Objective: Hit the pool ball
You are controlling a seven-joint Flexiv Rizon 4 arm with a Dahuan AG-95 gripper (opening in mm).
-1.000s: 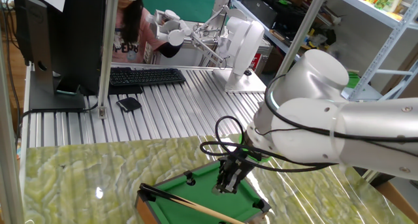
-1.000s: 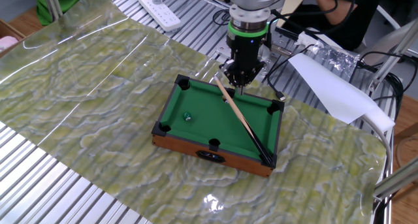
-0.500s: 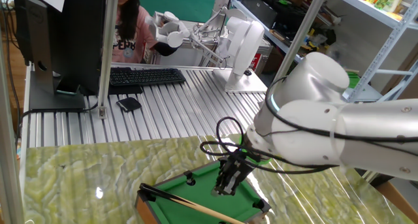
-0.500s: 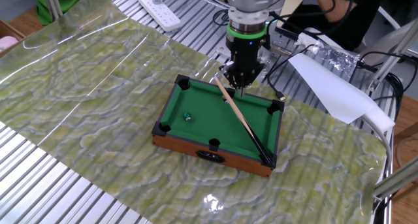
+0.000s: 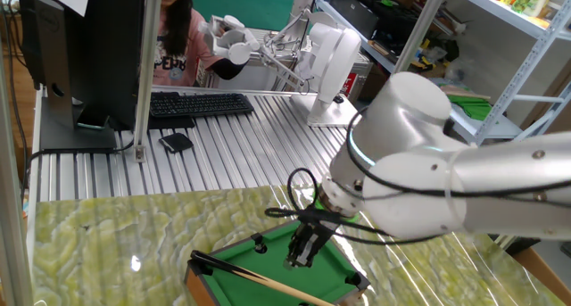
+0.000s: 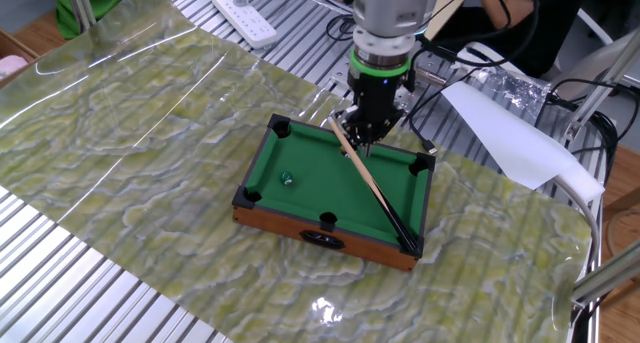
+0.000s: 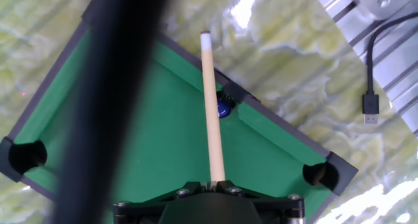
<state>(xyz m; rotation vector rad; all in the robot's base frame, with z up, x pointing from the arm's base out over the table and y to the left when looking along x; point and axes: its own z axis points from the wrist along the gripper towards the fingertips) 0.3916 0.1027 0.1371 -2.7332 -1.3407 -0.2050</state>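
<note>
Presumably to swing it like a bat, the tool (image 6: pixel 361 143) is clamping the cue stick (image 6: pixel 372 184) near its far end, low over the green felt, while the pool ball (image 6: pixel 286 178) is sitting well apart near the mini pool table's (image 6: pixel 318 229) left rail.

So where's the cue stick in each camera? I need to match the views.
One fixed view: the cue stick lies along the bottom edge, dark end at left, running off the frame at lower right.
The other fixed view: it crosses the table diagonally, from the far rail to the near right corner.
Hand view: it runs straight up the centre.
Shared landmark: the pool table.
</note>
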